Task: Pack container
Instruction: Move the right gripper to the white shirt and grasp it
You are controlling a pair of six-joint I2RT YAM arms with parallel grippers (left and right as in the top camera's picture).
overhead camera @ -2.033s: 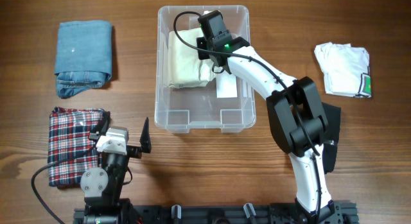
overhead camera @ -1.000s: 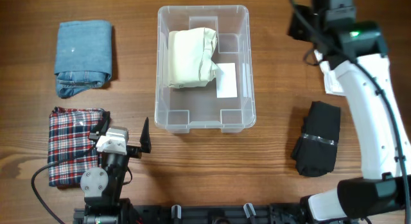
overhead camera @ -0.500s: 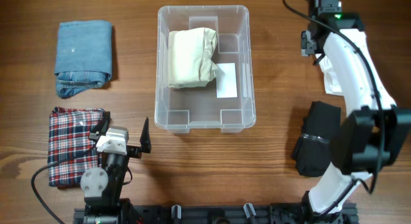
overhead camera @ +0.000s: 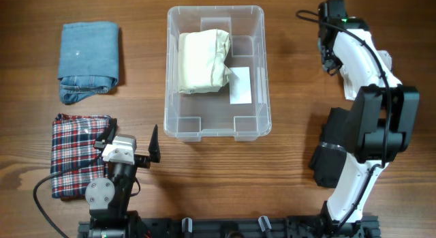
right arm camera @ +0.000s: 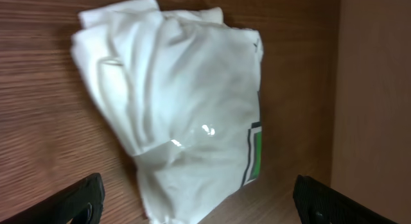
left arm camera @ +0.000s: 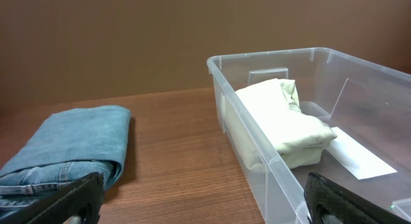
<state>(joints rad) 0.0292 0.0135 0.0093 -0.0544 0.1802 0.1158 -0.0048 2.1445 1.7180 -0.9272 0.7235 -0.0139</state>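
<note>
The clear container (overhead camera: 262, 33) stands at the table's middle back. A folded cream garment (overhead camera: 202, 61) lies in its left half beside a white label (overhead camera: 240, 85); the left wrist view shows the same garment (left arm camera: 282, 121) and the container wall (left arm camera: 257, 153). My right gripper (overhead camera: 328, 57) hangs open over a folded white garment (right arm camera: 186, 102) with a green-striped edge, its fingers on either side and apart from it. In the overhead view my right arm covers most of that garment. My left gripper (overhead camera: 131, 137) rests open and empty near the front left.
Folded blue jeans (overhead camera: 88, 61) lie at the back left, also in the left wrist view (left arm camera: 70, 144). A plaid garment (overhead camera: 75, 153) sits beside my left arm. A black folded garment (overhead camera: 337, 156) lies front right, beside my right arm's base.
My right gripper has left the cream garment in the container, swung right and settled over the white garment, its jaws spreading wider. The left arm has not moved.
</note>
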